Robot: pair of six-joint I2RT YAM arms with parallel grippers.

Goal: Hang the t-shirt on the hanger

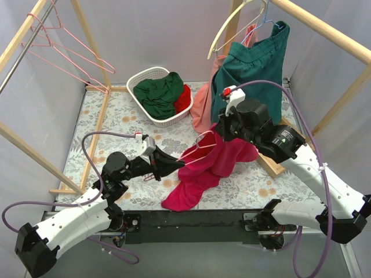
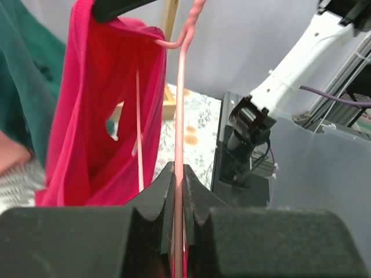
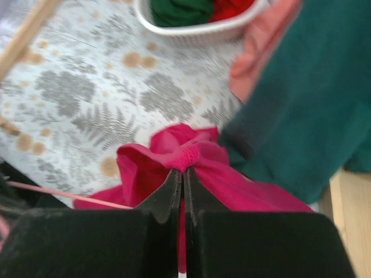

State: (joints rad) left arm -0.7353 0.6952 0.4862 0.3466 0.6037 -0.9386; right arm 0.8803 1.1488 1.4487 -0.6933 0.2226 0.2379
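Magenta t-shirt (image 3: pixel 232 179) is clamped at a bunched, ribbed edge between the closed fingers of the right gripper (image 3: pixel 182 171). It is held raised there, and the rest is draped down onto the floral table (image 1: pixel 116 121) between the arms. A wire of the pink hanger (image 2: pixel 181 104) is pinched tight in the closed left gripper (image 2: pixel 179 168), with the hanger's upper part lying against the lifted cloth. A white basket (image 1: pixel 142 75) at the back is filled with a dark green garment (image 1: pixel 159 92) and a red cloth (image 1: pixel 184 99). The left arm is stretched low toward the centre; the right arm is bent in from the right.
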